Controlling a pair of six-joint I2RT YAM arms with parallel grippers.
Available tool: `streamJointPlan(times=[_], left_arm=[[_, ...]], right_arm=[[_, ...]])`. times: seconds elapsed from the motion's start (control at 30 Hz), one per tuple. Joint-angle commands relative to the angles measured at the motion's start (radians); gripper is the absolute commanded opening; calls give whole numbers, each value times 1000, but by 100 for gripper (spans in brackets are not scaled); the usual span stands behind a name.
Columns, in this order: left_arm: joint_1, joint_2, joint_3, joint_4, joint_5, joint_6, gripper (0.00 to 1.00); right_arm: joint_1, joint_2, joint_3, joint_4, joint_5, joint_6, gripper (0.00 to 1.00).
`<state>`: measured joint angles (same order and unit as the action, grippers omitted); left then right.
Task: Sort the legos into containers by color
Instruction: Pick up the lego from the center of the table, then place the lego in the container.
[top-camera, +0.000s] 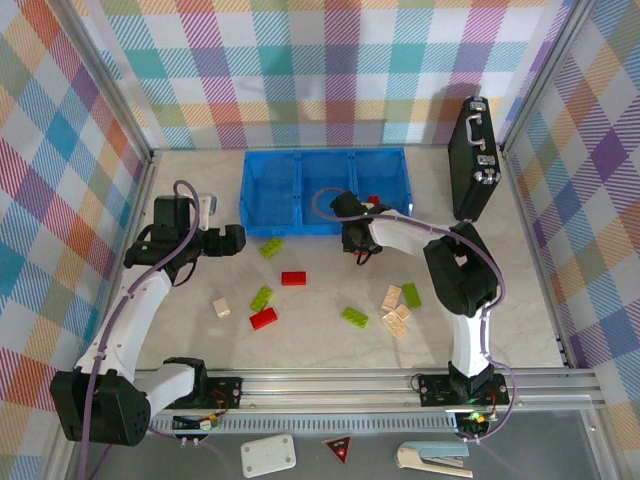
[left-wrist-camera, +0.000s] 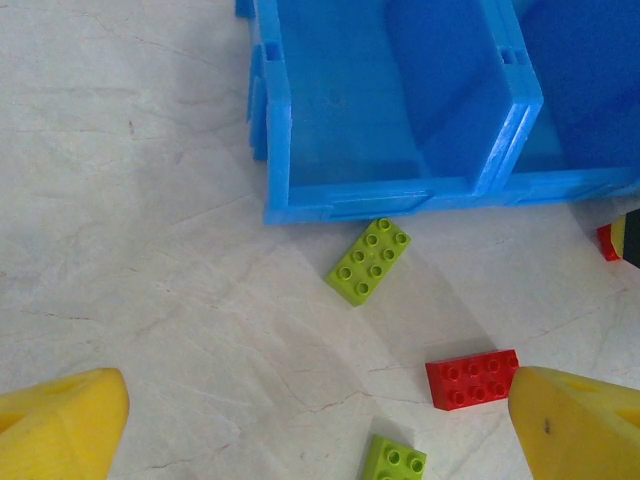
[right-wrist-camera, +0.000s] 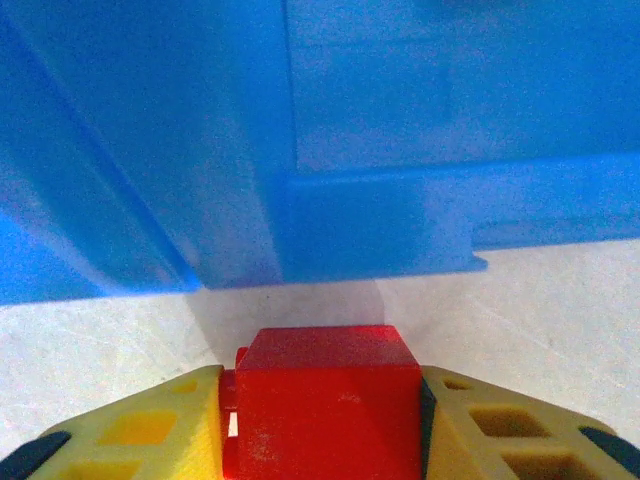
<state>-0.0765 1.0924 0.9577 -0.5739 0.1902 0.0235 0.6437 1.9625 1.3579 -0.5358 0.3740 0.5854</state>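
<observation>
Red brick sits clamped between the pads of the right end effector, low over the worktop. The blue bin lies straight ahead, its front wall just beyond the brick. From above, this end effector is at about the divider beside the right compartment, where a red piece already lies, so I'd judge the move is up, over the wall and slightly right. The brick's long axis I can't tell. The left end effector hangs wide apart, empty, near a green brick.
</observation>
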Motion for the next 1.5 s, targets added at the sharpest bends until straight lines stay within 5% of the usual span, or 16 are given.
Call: streamJointPlan(times=[0.0,0.67,1.47], left_arm=[[-2,7,10,-1,-3,8,97],[-2,15,13,7,-1,9,97],[-2,7,12,-1,-20,16,97]], right_arm=[[7,-81,-28,-6,1,-15,45],[-41,-260,18,-136,-32,-144,44],[-245,-16,319,-119,-130,-306,43]])
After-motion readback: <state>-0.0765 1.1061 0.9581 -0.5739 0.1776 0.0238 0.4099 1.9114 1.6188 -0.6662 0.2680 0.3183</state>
